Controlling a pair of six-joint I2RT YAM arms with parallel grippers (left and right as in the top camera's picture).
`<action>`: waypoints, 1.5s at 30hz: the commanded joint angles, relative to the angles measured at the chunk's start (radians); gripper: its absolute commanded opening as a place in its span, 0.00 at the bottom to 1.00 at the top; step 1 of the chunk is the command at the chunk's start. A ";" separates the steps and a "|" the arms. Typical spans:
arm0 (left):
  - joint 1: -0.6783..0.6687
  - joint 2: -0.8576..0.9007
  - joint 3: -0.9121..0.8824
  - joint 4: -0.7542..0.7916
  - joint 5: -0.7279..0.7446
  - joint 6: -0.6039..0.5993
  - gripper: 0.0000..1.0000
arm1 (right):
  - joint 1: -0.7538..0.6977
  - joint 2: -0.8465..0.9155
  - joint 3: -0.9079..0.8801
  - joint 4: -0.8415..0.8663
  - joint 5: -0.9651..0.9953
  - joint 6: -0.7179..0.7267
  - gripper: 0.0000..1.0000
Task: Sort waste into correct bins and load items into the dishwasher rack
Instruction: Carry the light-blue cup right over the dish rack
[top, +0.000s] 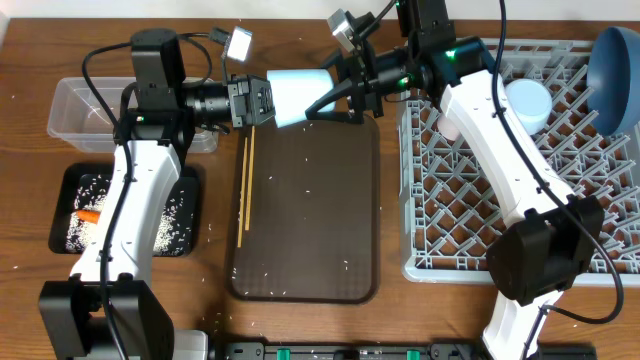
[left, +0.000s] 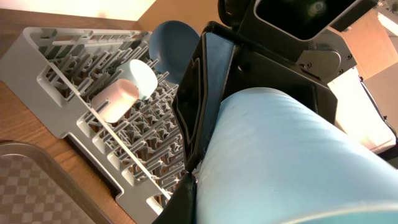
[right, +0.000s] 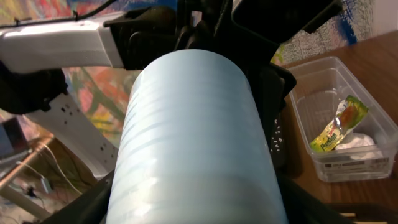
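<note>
A small light blue cup (top: 298, 95) lies on its side in the air between both grippers, above the far edge of the brown serving tray (top: 310, 250). My left gripper (top: 258, 101) is shut on its left end; it fills the lower right of the left wrist view (left: 292, 162). My right gripper (top: 335, 95) is closing around its right end, with fingers on both sides of it in the right wrist view (right: 193, 143). The grey rack (top: 500, 200) holds a pink cup (left: 115, 99), a light blue cup (top: 527, 100) and the dark blue bowl (top: 615, 65). Chopsticks (top: 246, 190) lie on the serving tray.
The clear tub (top: 85, 110) at the back left holds the yellow-green wrapper (right: 336, 127) and the white napkin (right: 360, 143). The black tray (top: 70, 190) in front of it holds rice (top: 165, 225) and an orange carrot (top: 88, 215). Stray rice grains dot the serving tray.
</note>
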 joint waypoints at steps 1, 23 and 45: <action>-0.009 -0.007 0.005 0.002 0.052 0.010 0.06 | -0.008 0.001 -0.005 0.005 0.008 0.016 0.52; -0.009 -0.007 0.005 0.002 0.052 0.009 0.07 | -0.138 0.001 -0.005 0.000 0.005 0.043 0.40; -0.008 -0.007 0.005 -0.098 -0.217 0.011 0.08 | -0.319 -0.001 -0.004 -0.205 0.324 0.047 0.40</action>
